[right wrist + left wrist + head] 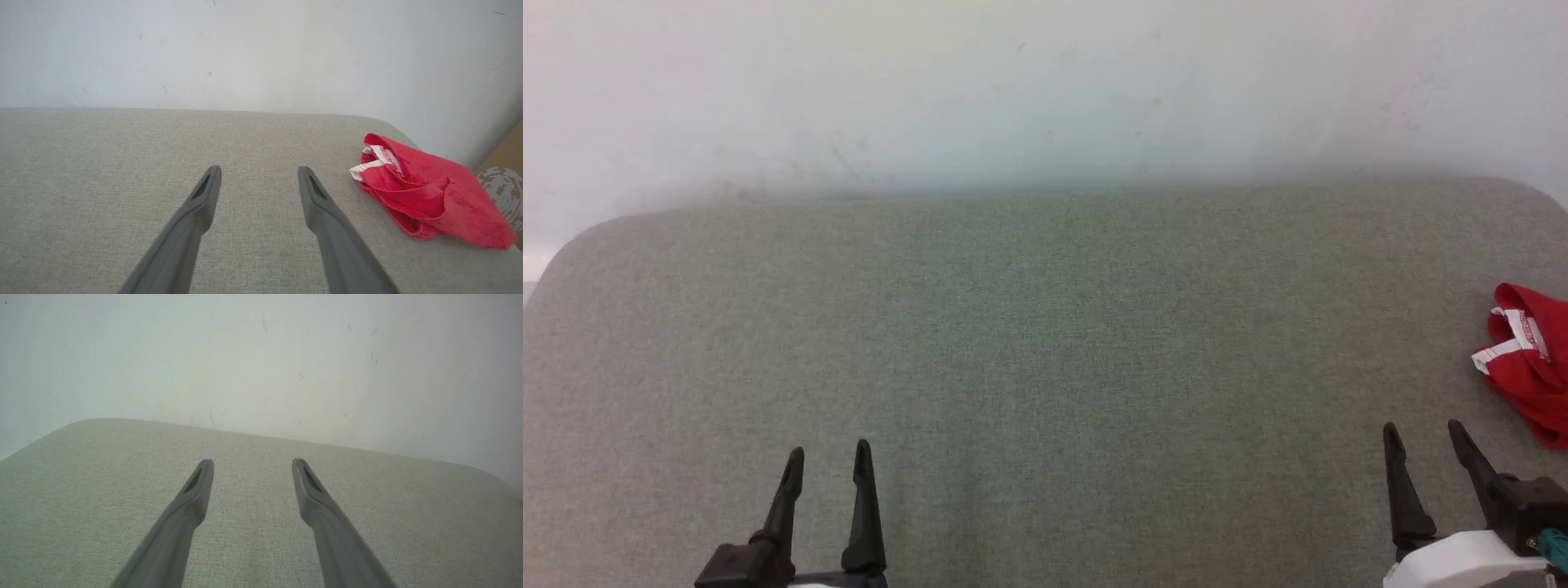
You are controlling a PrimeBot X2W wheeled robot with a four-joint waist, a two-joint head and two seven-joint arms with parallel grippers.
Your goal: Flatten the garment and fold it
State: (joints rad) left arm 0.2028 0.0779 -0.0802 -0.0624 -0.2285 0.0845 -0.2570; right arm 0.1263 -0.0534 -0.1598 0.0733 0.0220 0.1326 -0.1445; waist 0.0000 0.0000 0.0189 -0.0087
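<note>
The garment (1531, 363) is a bright red bundle with a white stripe, lying crumpled at the far right edge of the grey-green fabric surface (1045, 343). In the right wrist view the garment (425, 192) lies bunched to the right of my fingers, near the surface's rounded corner. My right gripper (1423, 438) stands open at the lower right, a short way left of and nearer than the garment, holding nothing. My left gripper (829, 457) stands open at the lower left, far from the garment. Both show spread, empty fingers in the wrist views: left gripper (251, 463), right gripper (259, 170).
A pale scuffed wall (1045, 90) rises behind the surface's far edge. The surface has rounded far corners. A brown printed cardboard box (504, 183) stands beyond the right edge, behind the garment.
</note>
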